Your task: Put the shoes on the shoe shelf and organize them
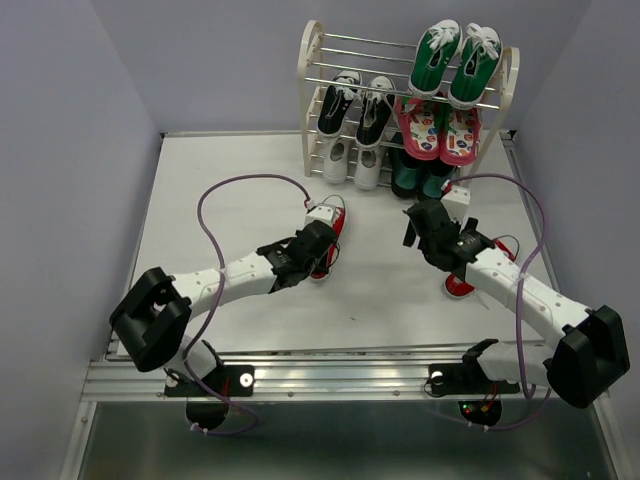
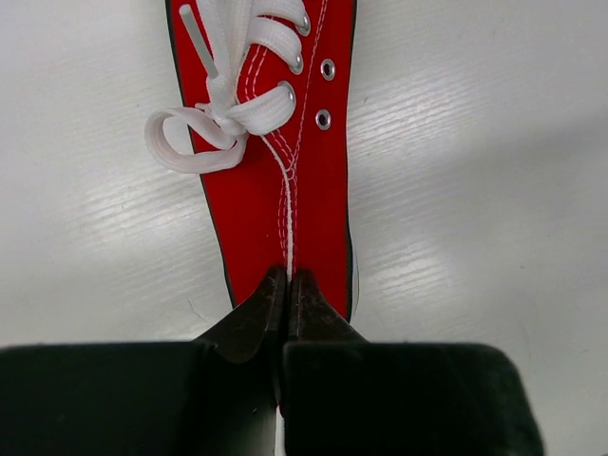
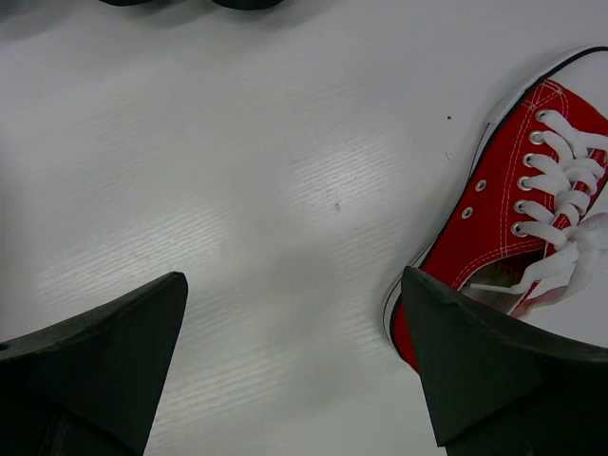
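The table [image 1: 200, 200] carries the shoe shelf [image 1: 312, 100] at its far edge. The black pair [image 1: 360, 108] and the white pair [image 1: 352, 162] sit on its left side, on separate tiers. The top tier's left half is bare, likely where the red pair belongs. Near the table's middle, the left tool [image 2: 288, 282] is pinched together on the heel of one red sneaker [image 2: 318, 190], a grip suited to carrying it toe-first. The right tool [image 3: 294, 275] hangs with its fingers wide apart. The second red sneaker [image 3: 494, 218] lies ungrasped just beside it, toward the right edge.
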Robot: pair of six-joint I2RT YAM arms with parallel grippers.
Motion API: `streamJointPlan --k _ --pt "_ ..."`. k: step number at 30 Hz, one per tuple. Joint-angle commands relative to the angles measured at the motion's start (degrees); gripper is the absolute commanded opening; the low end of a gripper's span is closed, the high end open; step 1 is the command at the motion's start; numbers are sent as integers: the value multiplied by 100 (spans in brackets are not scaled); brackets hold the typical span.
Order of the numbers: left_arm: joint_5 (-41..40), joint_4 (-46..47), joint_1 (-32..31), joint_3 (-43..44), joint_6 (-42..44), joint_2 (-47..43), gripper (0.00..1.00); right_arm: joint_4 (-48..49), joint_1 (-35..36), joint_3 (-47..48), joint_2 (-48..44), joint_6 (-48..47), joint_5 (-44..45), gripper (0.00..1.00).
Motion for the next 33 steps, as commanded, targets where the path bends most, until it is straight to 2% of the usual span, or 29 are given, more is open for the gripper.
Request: streamJointPlan --k 1,7,10,13,16,21,24,30,33 --pt "-504 728 -41 -16 88 -578 0 170 -42 -15 -70 -203 325 100" --pt "-743 930 -155 -200 482 -1175 0 302 -42 -7 27 -318 343 100" --pt "-856 605 -199 -17 527 -1483 0 294 -42 20 44 -362 361 100" --pt "-1103 35 -269 536 553 -1632 0 311 -42 11 9 -379 405 100" --pt "-1069 -116 -314 871 658 -1817 0 329 -42 2 9 -397 431 100" --pt "-1489 -407 -349 1723 948 -1940 0 337 -42 -42 35 -424 519 100" --pt "-1516 -336 -349 2161 1368 -1871 0 346 -42 -68 62 -459 545 100" --pt "-1964 -468 -323 3472 1932 -1072 0 364 -42 -42 97 -502 607 100" --pt "-1850 -424 -261 4182 2354 -545 0 373 -42 -51 88 -547 598 100"
